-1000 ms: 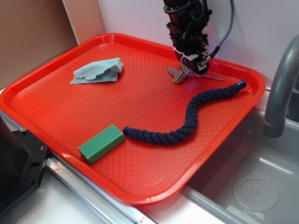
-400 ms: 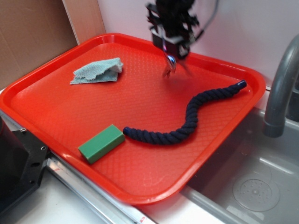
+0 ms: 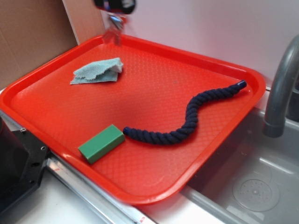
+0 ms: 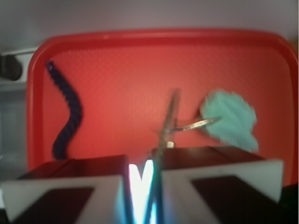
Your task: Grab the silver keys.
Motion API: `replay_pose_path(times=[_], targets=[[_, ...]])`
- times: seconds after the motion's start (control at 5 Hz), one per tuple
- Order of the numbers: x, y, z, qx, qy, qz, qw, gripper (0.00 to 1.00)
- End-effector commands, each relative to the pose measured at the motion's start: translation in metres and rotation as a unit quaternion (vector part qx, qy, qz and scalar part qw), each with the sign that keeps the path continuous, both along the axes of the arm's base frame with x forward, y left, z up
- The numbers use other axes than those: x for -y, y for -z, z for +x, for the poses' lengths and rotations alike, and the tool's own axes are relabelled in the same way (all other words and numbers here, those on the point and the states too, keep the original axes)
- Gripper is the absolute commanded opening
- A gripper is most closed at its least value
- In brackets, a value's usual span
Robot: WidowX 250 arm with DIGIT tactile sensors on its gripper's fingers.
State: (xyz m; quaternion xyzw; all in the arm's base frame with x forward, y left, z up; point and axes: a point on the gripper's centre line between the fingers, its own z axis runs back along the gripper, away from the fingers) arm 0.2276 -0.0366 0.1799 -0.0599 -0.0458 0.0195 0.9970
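Here the silver keys [image 4: 168, 122] are held pinched in the nearly closed gripper [image 4: 141, 179], dangling below it, high over the red tray [image 3: 233, 135].

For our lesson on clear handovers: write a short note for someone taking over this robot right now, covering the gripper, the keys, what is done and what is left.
Gripper: shut on the silver keys, raised high over the tray, between the rope and the cloth.
Keys: hanging from the jaws, clear of the tray, blurred in both views.
Done: keys grabbed and lifted.
Left: nothing but keeping the grip.
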Motion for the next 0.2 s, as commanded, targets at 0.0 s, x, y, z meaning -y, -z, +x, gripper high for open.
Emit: replay_pose_path(times=[0.0], targets=[[0.0017, -0.0105, -0.0189, -0.003, -0.059, 0.046, 0.997, 0.0]])
